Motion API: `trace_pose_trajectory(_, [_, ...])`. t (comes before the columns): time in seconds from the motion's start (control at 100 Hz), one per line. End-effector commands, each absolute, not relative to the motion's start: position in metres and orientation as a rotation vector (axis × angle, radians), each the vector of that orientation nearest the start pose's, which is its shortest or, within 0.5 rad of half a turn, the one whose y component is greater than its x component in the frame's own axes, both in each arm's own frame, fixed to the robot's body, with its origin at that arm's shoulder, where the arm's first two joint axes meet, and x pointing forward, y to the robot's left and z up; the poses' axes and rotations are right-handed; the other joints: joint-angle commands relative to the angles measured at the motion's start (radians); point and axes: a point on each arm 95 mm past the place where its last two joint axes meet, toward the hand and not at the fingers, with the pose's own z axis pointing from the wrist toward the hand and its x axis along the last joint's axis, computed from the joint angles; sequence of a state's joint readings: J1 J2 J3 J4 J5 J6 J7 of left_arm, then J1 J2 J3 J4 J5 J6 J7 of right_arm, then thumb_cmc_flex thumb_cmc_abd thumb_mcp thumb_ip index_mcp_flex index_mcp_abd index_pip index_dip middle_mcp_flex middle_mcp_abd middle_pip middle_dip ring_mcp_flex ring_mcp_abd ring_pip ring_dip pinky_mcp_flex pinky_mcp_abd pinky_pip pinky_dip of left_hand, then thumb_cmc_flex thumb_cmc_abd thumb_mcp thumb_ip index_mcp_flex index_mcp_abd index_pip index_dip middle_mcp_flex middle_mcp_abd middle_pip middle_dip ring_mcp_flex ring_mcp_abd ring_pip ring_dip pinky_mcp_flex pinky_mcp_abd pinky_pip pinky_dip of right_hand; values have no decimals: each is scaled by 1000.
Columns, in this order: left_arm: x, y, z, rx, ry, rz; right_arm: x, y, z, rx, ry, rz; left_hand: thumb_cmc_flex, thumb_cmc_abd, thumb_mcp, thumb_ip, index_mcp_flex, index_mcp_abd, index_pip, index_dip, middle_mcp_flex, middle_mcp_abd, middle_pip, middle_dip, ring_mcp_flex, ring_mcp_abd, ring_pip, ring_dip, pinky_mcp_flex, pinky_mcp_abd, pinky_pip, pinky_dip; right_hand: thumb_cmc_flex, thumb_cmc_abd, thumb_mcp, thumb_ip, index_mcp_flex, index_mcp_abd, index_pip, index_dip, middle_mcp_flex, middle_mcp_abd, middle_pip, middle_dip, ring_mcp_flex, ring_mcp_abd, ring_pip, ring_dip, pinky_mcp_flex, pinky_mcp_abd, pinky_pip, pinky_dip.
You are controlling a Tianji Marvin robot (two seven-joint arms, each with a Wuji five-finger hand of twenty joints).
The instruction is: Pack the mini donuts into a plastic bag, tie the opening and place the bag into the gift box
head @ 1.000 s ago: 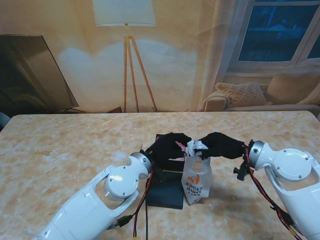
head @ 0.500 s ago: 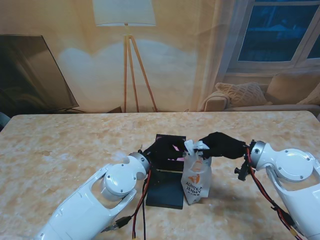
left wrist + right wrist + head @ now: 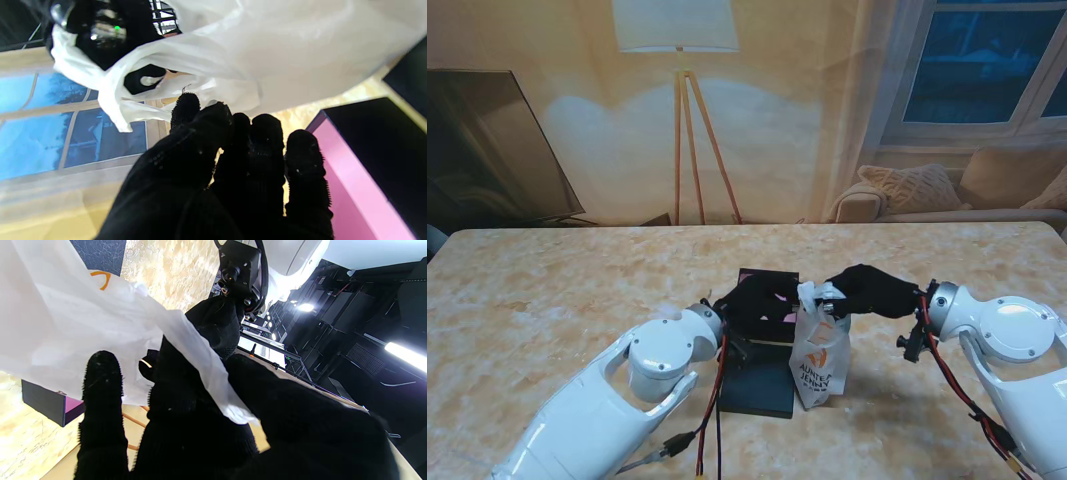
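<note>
One white plastic bag (image 3: 819, 350) with orange print, partly legible as "AUNTEA", stands beside one black, pink-lined gift box (image 3: 761, 345) on the marble-patterned table (image 3: 547, 290); black-gloved right hand (image 3: 867, 290) pinches its top; left hand (image 3: 757, 300) grips nothing, fingers loosely curled.

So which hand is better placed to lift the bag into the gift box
Right. The right hand already pinches the bag top, while the left hand hovers over the gift box, holding nothing.

stand – high, looking down table (image 3: 547, 290) | wrists – close along fingers, sharing bag (image 3: 819, 350)
</note>
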State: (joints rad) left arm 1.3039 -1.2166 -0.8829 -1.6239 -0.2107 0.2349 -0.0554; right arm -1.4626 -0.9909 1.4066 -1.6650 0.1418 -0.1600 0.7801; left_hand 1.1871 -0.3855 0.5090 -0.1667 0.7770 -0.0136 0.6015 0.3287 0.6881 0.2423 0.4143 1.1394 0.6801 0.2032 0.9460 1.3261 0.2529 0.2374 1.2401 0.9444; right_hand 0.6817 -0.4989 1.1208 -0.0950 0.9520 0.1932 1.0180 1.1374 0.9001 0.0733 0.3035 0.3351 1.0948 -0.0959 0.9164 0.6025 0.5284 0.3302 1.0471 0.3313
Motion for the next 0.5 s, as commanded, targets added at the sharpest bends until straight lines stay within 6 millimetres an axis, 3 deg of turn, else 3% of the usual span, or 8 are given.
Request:
trace_pose_trajectory(0.0, [408,-160,-281,-2404,1202,-2130,406,-26,-240,-1621,-1443,-1808,41,26,-32,23,-38,-44,-59,-22,-1,-22,9,34,-27,-30,40,23,-8,-27,19,33,262,99,232,79,95,-568,167,41,20,-221,18,-5,27,-36,23,7,12,-2,23,11])
trace_pose_trajectory(0.02, [408,-160,-281,-2416,1199,-2127,406,-26,-240,-1621,-1442,-1806,41,29,-33,25,-71,-41,-85,-27,-3,-23,14,43,-28,-36,48,26,-8,-30,21,37,262,100,232,80,96,-569,170,44,22,-221,19,-5,29,-36,24,7,12,-1,23,11])
trace_pose_trajectory(0.15, [409,-159,-282,-2472,1200,-2116,406,-26,-240,-1614,-1428,-1799,34,39,-33,29,-91,-9,-131,-33,-13,-19,5,45,-44,-28,47,25,-24,-29,13,42,265,99,235,85,106,-571,186,60,28,-221,23,-2,40,-36,22,3,16,-1,25,11])
trace_pose_trajectory(0.39, [410,-157,-285,-2559,1260,-2091,407,-26,-241,-1612,-1410,-1769,60,123,-83,36,-129,-32,-200,-29,-133,10,3,-10,-145,9,-17,57,-105,-32,-50,45,271,95,241,84,117,-574,212,87,33,-225,27,3,52,-35,22,-2,20,7,27,11])
trace_pose_trajectory(0.49, [410,-155,-285,-2605,1280,-2078,407,-26,-241,-1614,-1409,-1763,73,139,-100,41,-177,-1,-278,-64,-167,17,17,-24,-173,20,-31,77,-128,-28,-67,50,273,93,241,82,119,-572,214,93,37,-227,30,5,56,-35,25,-2,22,10,28,11])
